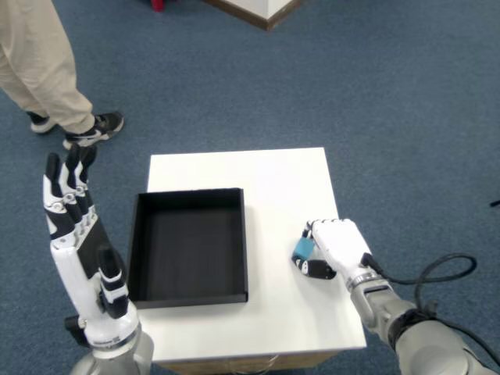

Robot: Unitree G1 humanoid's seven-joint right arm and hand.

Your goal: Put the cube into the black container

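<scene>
Head view shows your right hand (337, 248) curled over the blue cube (303, 248) on the white table (273, 180), fingers and thumb closed around it, apparently gripping it for the lift. The cube sits just right of the black container (187, 244), which lies empty, so the carry across looks short

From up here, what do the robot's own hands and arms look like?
Each robot hand is white with black joints and fingertips, five fingers: the right glossy white with a black thumb, the left with a black palm panel. Grey forearms; a black cable loops from the right arm.
</scene>
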